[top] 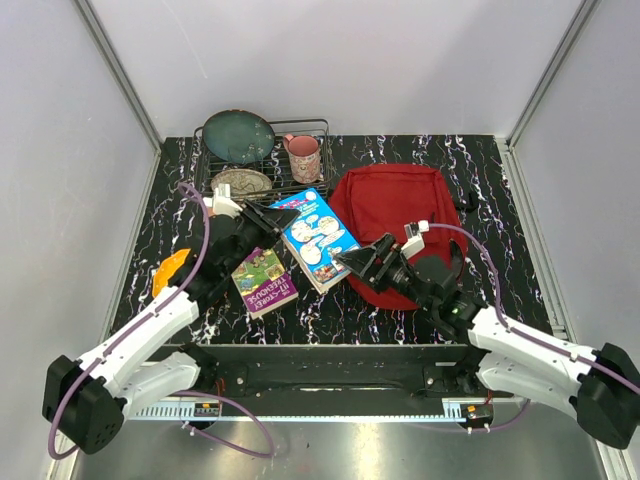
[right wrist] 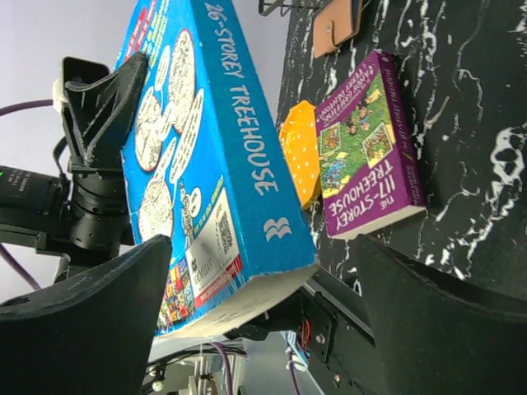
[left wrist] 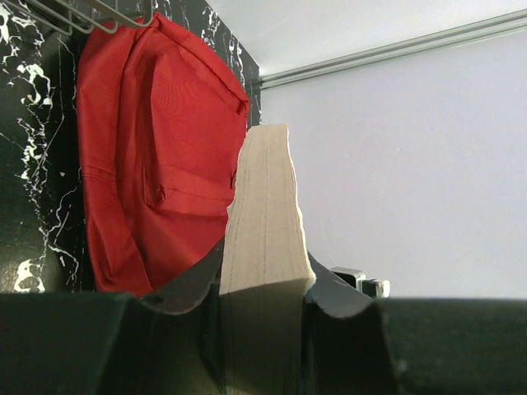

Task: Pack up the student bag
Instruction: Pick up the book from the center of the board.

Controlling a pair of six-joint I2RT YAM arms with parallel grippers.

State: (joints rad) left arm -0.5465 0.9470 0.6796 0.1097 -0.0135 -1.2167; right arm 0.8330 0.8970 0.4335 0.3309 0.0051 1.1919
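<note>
Holding the right claw (top: pixel 355 262) open just left of the dark-red fabric student bag (top: pixel 400 210). Gripping the blue paperback book (top: pixel 318 238) in the left claw (top: pixel 277 215), farther left of that bag lying on the black marbled desk (top: pixel 500 230).

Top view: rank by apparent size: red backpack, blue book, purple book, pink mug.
1. student bag
2. blue book
3. purple book
4. pink mug
The blue book is held up, nearer the camera, so its lead over the purple book may be inflated.
</note>
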